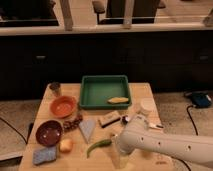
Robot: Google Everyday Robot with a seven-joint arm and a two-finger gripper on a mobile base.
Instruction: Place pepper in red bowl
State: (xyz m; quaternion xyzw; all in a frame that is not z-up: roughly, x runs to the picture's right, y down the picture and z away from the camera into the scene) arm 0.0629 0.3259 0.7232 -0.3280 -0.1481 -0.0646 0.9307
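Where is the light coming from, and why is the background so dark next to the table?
Camera view: light seems to fall from overhead onto the wooden table, leaving the cabinets behind dim; the white arm is brightest, with no harsh glare; its gripper hangs just right of the pepper.

The arm [167, 146] is a thick, smooth, off-white tube with a slightly glossy plastic look. It widens into a rounded, elbow-like casing at its far end, and a row of small dark dots, either screws or holes, is spaced along its side. Below that rounded end hangs the tool [116, 156], a pale, cream-coloured piece that nearly blends with the wood behind it, over the front part of the surface [80, 161] and just right of the pepper [98, 146].
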